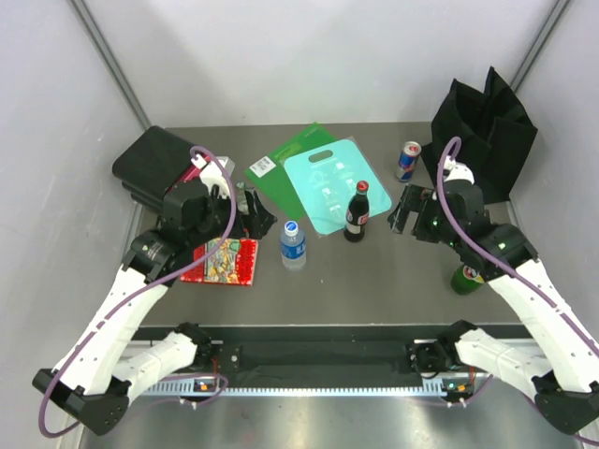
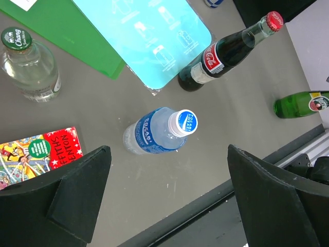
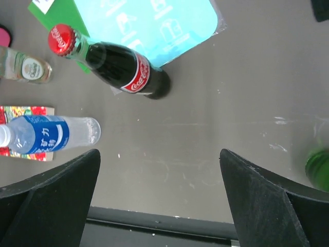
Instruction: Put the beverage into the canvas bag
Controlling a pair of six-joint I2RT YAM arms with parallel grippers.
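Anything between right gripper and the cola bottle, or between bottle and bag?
Nothing visible between the open right gripper and the cola bottle. Toward the bag, a can stands near the straight path.

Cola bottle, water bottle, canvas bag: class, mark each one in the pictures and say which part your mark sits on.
Cola bottle point(image 3: 134, 77): right wrist view, on its red label.
Water bottle point(image 2: 147, 135): left wrist view, on its blue label.
Canvas bag point(image 1: 494, 131): top external view, on its black fabric side.
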